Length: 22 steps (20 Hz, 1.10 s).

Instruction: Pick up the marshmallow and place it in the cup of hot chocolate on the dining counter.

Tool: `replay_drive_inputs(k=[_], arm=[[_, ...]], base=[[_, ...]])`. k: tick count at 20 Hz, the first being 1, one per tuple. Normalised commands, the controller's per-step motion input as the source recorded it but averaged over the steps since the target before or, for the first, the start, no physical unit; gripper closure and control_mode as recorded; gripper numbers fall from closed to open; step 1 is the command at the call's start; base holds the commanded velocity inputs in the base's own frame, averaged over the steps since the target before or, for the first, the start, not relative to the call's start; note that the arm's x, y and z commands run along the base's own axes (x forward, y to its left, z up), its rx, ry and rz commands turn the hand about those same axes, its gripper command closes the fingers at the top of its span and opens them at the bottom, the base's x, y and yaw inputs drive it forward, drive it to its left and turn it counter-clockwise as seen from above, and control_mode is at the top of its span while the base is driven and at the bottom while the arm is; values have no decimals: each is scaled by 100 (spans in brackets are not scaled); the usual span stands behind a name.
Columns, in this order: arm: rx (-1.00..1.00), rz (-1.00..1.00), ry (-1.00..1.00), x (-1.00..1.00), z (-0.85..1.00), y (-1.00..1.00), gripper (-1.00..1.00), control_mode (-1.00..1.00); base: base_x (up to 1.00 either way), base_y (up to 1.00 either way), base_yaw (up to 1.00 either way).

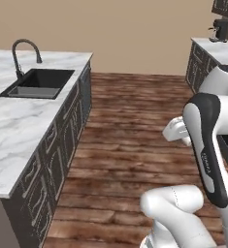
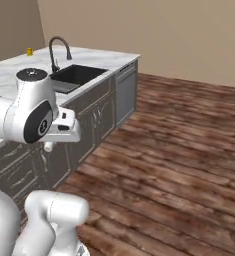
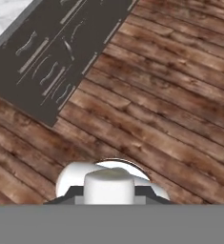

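The marshmallow [image 3: 108,183], a small white block, sits between my gripper's [image 3: 108,196] two dark fingertips, which are shut on it. In the right base view the gripper [image 2: 48,146] hangs below the white hand, over the wooden floor beside the island's dark cabinet fronts. The dining counter [image 1: 18,126] is white marble with a black sink [image 1: 40,82] and a curved faucet [image 1: 23,53]. Far back on the dining counter [image 2: 11,67] stands the yellow cup [image 2: 29,51], well away from the gripper. What the cup holds is too small to make out.
Dark cabinet doors [image 3: 51,62] line the island's side, close to the hand. Brown plank floor [image 1: 135,121] stretches wide to the right of the island. A second counter [image 1: 217,51] with a coffee machine [image 1: 221,30] stands at the back right.
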Motion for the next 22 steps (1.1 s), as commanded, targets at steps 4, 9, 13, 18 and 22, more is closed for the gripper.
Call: replay_drive_inputs(k=[4, 9, 13, 18, 22], arm=[[0, 0, 0, 0, 0, 0, 100, 100], [0, 0, 0, 0, 0, 0, 100, 100], [0, 0, 0, 0, 0, 0, 100, 100], [0, 0, 0, 0, 0, 0, 100, 100], [0, 0, 0, 0, 0, 0, 100, 100]], base=[[100, -72, 0], [100, -63, 0], [100, -52, 0], [100, -49, 0], [100, -49, 1]])
